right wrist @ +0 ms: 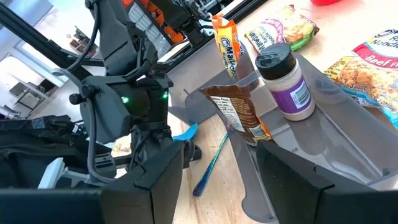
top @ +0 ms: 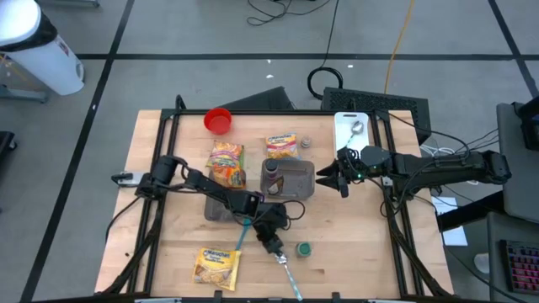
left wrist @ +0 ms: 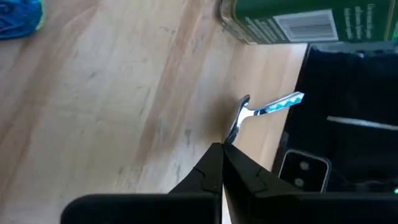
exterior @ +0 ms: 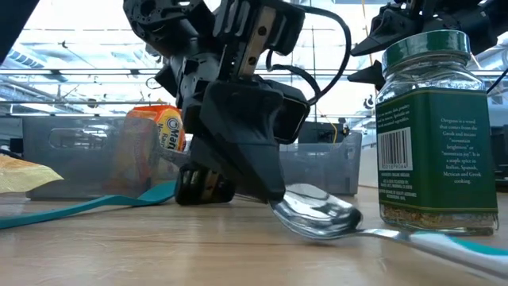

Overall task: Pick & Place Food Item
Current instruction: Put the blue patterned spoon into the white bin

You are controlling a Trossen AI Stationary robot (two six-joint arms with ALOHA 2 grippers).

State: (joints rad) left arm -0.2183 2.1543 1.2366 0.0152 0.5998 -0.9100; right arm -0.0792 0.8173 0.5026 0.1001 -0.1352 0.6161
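Note:
My left gripper (top: 271,239) is down on the wood near the front middle of the table, shut on the tip of a metal spoon (top: 287,269) with a blue handle. The spoon's bowl (exterior: 317,213) rests on the table, and its handle (left wrist: 277,104) points away from my fingers (left wrist: 214,171). A green-labelled jar (exterior: 432,135) stands just beside the spoon. My right gripper (top: 337,174) hangs open at the right edge of the grey bin (top: 308,168). The bin holds a purple-labelled spice bottle (right wrist: 287,84) and a brown packet (right wrist: 239,115). Noodle packets lie at the bin's left (top: 227,164), behind it (top: 282,146) and front left (top: 215,265).
A teal utensil (top: 242,231) lies beside the left gripper. At the back of the table stand a red cup (top: 218,120) and a white board (top: 351,130). Cables trail over the table's right edge.

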